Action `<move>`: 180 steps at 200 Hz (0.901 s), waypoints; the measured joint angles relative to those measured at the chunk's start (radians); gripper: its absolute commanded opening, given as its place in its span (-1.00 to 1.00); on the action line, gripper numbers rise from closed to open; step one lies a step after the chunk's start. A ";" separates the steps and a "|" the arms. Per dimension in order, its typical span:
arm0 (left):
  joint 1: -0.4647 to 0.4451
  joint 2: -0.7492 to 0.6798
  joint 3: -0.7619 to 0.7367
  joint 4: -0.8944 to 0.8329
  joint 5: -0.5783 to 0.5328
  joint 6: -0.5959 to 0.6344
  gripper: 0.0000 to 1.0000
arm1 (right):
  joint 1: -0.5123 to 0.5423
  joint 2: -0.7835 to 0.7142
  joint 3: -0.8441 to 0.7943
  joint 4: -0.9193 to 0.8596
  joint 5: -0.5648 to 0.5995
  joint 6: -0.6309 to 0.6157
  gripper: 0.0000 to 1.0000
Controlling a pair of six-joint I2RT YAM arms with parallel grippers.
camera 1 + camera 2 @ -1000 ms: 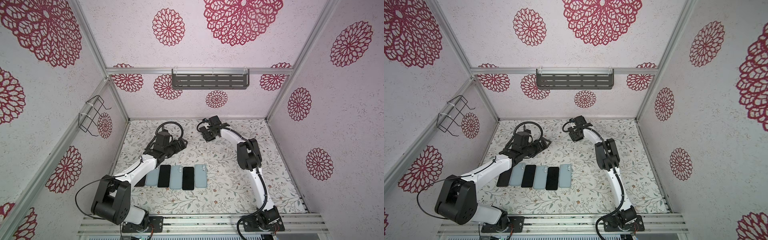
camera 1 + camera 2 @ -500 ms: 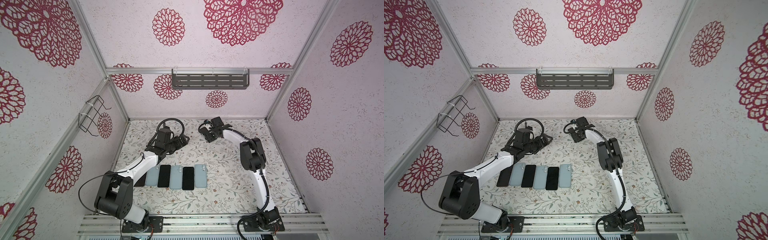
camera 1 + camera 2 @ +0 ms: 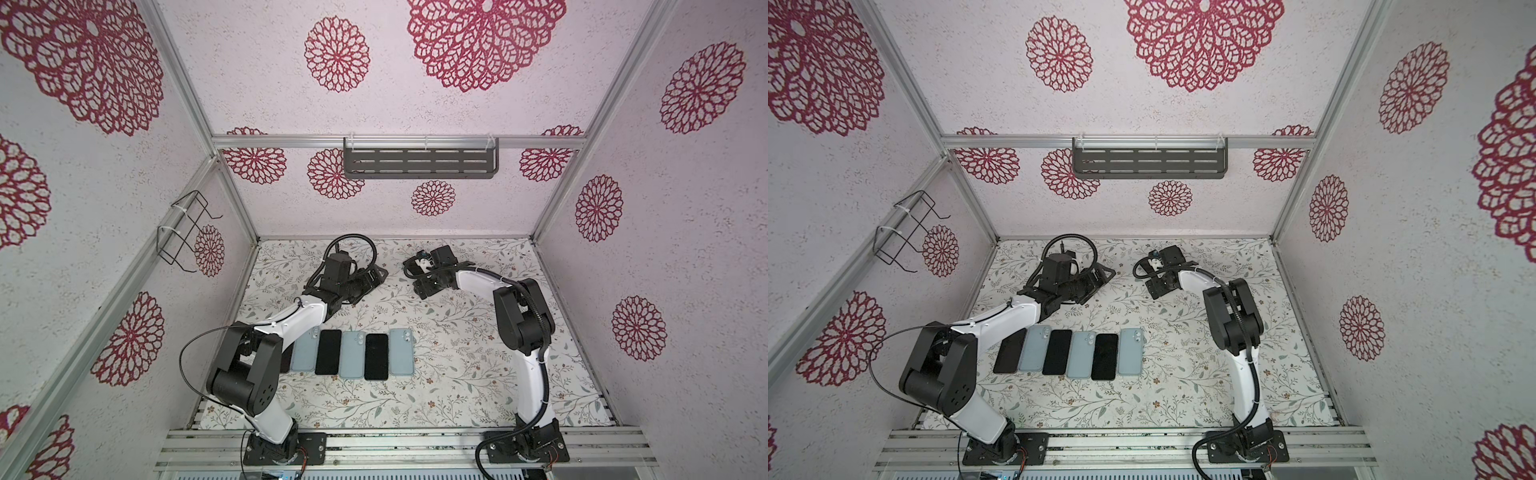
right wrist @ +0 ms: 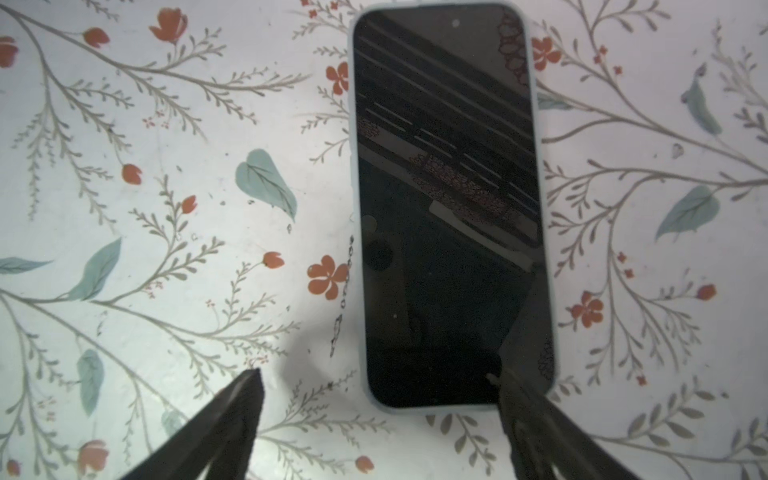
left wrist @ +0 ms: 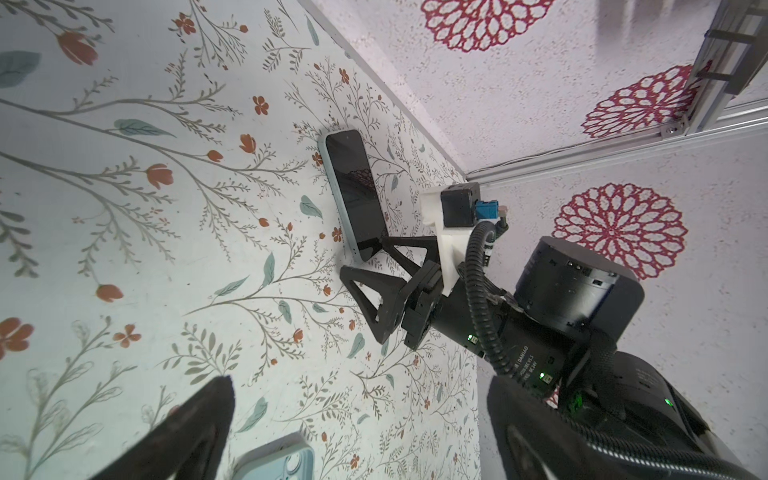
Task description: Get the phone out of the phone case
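Right gripper (image 4: 376, 374) is seen spread wide, with nothing clasped. The phone (image 4: 449, 208) is laid flat and screen-up on the floral mat (image 3: 457, 374), and is seated in the pale blue phone case (image 5: 336, 187). Its long axis is run straight away from the gripper; the end with the small front lens is pointed away from the fingers, and the opposite short end is placed at the fingertips. One fingertip (image 4: 519, 411) is set over a corner of that near end, though whether contact is made cannot be told; its fellow is held over bare mat, well to the side of the case. In both top views the gripper is found in the upper middle of the mat, a little right of centre, and there the phone cannot be told from the black fingers. Left gripper (image 3: 374, 277) is likewise held wide and empty, just left of centre at the same height in the frame, parted from the right one by bare mat. Lower, left of centre, six flat pieces (image 3: 1081, 354), dark and pale blue by turns, are laid in a row.
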State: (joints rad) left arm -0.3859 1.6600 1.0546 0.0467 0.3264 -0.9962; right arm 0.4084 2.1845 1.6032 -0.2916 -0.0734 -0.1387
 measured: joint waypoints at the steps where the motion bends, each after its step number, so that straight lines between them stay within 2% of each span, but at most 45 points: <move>1: 0.000 0.000 0.000 0.000 0.000 0.000 0.98 | 0.000 0.000 0.000 0.000 0.000 0.002 0.95; 81: -0.005 0.000 0.000 0.016 0.001 -0.003 0.99 | -0.007 0.005 0.089 -0.059 0.050 0.005 0.98; 122: -0.005 0.000 -0.001 0.016 0.001 -0.003 0.99 | -0.024 0.081 0.254 -0.113 0.040 -0.013 0.98; 180: -0.005 0.000 -0.002 0.017 0.001 -0.003 0.99 | -0.043 0.181 0.360 -0.200 -0.007 -0.047 0.98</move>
State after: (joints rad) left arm -0.3908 1.6600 1.0531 0.0635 0.3271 -0.9993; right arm 0.3656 2.3653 1.9636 -0.4919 -0.0803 -0.1852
